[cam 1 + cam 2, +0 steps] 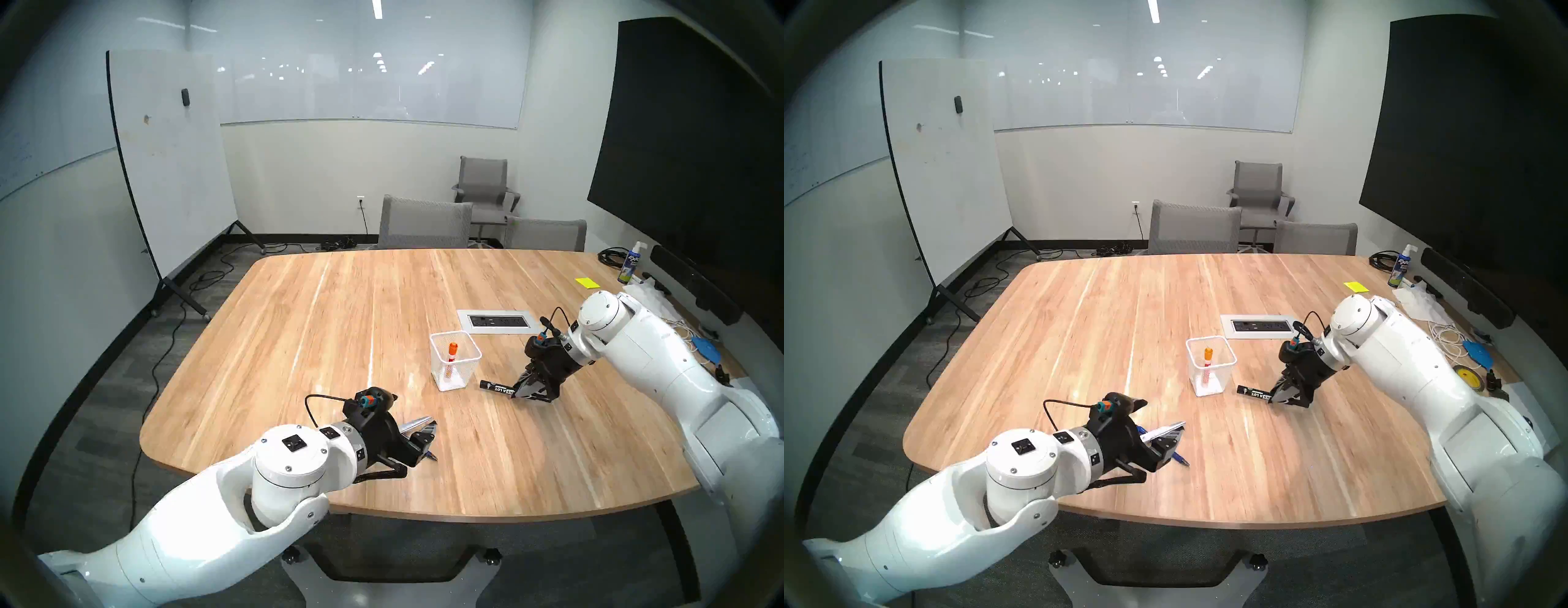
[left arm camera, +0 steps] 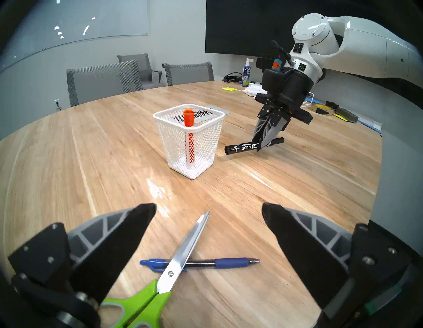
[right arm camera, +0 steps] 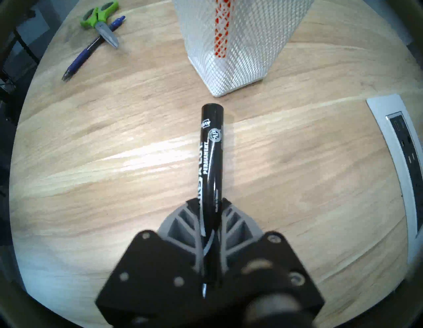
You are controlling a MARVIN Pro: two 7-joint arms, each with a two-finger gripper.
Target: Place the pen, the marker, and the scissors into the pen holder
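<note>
The white mesh pen holder [image 1: 455, 361] stands mid-table with an orange-capped marker [image 2: 188, 118] upright inside. Just to its right lies a thick black marker [image 2: 242, 147], and my right gripper [image 3: 209, 201] is shut on its barrel near the table surface. The marker's free end [image 3: 211, 110] points at the holder's base. The scissors [image 2: 183, 258], with green handles and silver blades, lie across the blue pen [image 2: 226, 263] near the table's front left. My left gripper [image 2: 209, 207] hovers over them, open, its fingers on either side of both and touching neither.
A grey power outlet panel [image 1: 494, 320] is set into the table behind the holder. A spray bottle [image 1: 630, 263], a yellow sticky note [image 1: 587, 282] and cables sit at the far right edge. Grey chairs [image 1: 424, 225] stand beyond the table.
</note>
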